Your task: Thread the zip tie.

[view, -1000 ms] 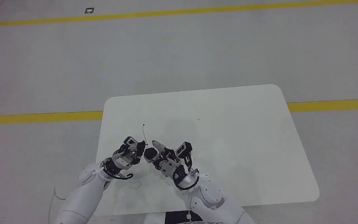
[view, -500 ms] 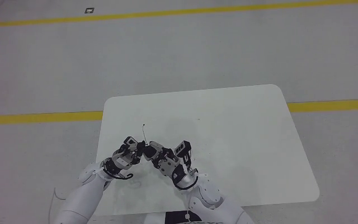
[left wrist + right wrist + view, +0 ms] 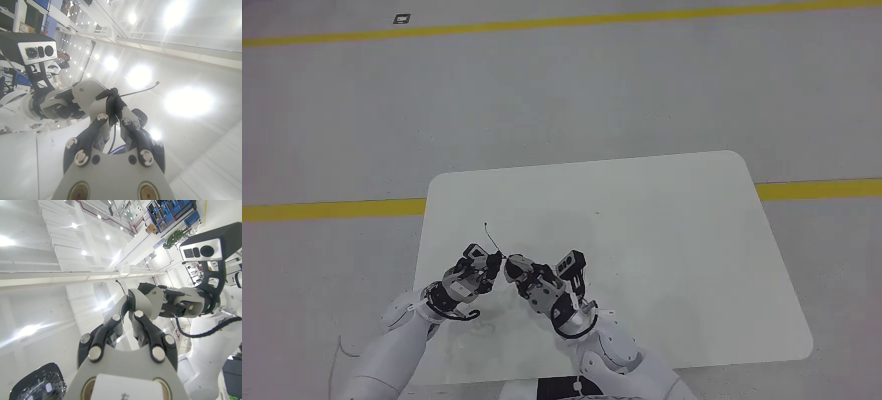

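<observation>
Low and left of centre in the top view, over the white surface (image 3: 672, 220), the left gripper (image 3: 115, 108) and right gripper (image 3: 128, 308) meet tip to tip; the left fingers pinch the zip tie (image 3: 140, 91); the right fingers press nearly together, seemingly on it too; its free end pokes toward the upper left. This looks like the aligning step: keep both grips firm; feed slowly and straight, without bending the strap.

White counter (image 3: 672, 200) with rounded corners, standing on a pale grey floor (image 3: 642, 90) crossed by two yellow lines (image 3: 542, 22). Overhead, bright round lights (image 3: 139, 74). Farther off, blue shelving (image 3: 166, 213) and a green plant (image 3: 173, 238).
</observation>
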Motion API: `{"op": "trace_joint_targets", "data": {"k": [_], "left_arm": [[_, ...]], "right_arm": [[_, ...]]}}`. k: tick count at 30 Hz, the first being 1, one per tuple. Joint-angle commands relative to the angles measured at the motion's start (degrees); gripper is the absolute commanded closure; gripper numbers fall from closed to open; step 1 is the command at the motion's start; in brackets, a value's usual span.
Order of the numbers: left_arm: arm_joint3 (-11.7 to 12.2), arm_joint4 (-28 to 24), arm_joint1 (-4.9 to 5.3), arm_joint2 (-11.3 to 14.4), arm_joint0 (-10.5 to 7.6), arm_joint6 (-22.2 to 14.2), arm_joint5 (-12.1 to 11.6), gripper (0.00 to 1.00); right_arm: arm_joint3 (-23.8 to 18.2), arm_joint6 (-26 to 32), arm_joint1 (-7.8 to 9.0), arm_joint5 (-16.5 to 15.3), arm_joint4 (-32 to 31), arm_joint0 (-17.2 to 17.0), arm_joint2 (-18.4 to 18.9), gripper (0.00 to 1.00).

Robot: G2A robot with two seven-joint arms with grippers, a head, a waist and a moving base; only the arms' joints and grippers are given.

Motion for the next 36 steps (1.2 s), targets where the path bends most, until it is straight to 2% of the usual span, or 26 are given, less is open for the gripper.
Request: {"op": "trace_joint_targets", "data": {"k": [1, 36], "left_arm": [[0.0, 0.0, 0.0, 0.0, 0.0, 0.0, 0.0, 1.0], [0.0, 0.0, 0.0, 0.0, 0.0, 0.0, 0.0, 1.0]], "right_arm": [[-0.05, -0.01, 0.0, 0.0, -0.18, -0.21, 0.29, 1.0], [-1.87, 1.1, -0.31, 0.0, -2.15, -4.92, 7.59, 1.0]]}}
